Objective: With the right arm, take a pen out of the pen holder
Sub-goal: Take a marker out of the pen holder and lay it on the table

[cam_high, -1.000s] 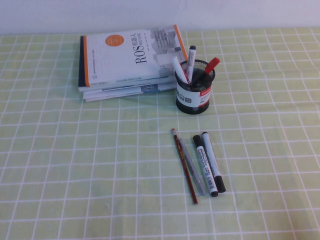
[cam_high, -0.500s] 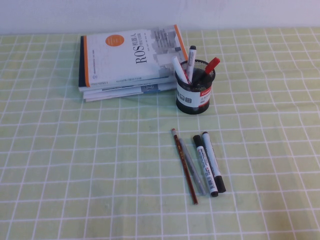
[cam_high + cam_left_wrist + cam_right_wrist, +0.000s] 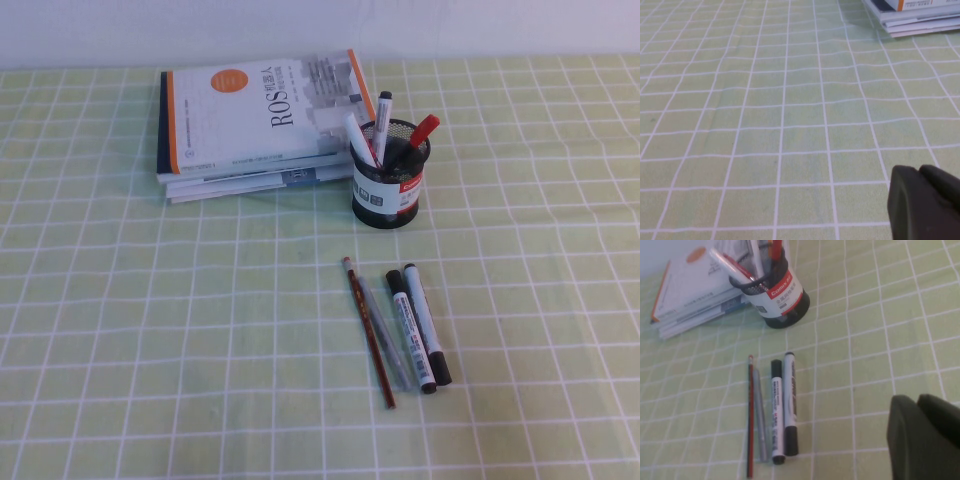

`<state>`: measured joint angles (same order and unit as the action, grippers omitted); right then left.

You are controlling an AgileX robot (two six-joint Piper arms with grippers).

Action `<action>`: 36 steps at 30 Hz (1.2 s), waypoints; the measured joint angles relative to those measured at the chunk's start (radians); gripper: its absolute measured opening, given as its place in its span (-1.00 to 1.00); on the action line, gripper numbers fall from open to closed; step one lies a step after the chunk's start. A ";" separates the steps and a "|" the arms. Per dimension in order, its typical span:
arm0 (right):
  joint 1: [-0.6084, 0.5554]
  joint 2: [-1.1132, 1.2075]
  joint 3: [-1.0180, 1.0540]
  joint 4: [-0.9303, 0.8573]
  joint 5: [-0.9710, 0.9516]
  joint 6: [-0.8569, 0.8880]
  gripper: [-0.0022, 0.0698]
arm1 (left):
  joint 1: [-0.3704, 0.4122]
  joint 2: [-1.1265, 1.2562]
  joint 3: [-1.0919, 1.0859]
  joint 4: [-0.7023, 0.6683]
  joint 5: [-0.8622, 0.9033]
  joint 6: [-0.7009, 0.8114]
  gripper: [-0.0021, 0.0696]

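A worktop [image 3: 150,330] covered in a green checked cloth. Towards the back stands a black mesh pen holder [image 3: 388,185], upright, just beside a stack of books [image 3: 255,115] on its left. From the holder stick up a red-capped pen [image 3: 423,130], a black-capped marker [image 3: 384,105] and a white pen [image 3: 360,138]. Nearer the robot, four items lie side by side on the cloth: a red pencil [image 3: 369,332], a grey pen [image 3: 384,335] and two black-capped markers [image 3: 411,328]. The right gripper [image 3: 918,405] hangs over bare cloth on the near right of these, well apart from the holder, its fingers closed on nothing. The left gripper [image 3: 920,172] hangs over bare cloth well apart from the books; whether it is open or closed cannot be told.
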<state>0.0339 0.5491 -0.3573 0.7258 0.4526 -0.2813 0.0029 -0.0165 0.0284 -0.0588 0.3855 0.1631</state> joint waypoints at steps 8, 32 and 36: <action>0.050 0.281 -0.129 0.061 -0.065 -0.165 -0.97 | 0.000 0.000 0.000 0.000 0.000 0.000 -0.96; 0.520 1.004 -0.251 -0.593 -1.302 0.454 0.06 | 0.000 0.000 0.000 0.000 0.000 0.000 -0.96; 0.520 1.139 -0.273 -0.622 -1.524 0.486 0.12 | 0.000 0.000 0.000 0.000 0.000 0.000 -0.96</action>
<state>0.5544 1.6877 -0.6307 0.1042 -1.0716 0.2048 0.0029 -0.0165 0.0284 -0.0588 0.3855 0.1631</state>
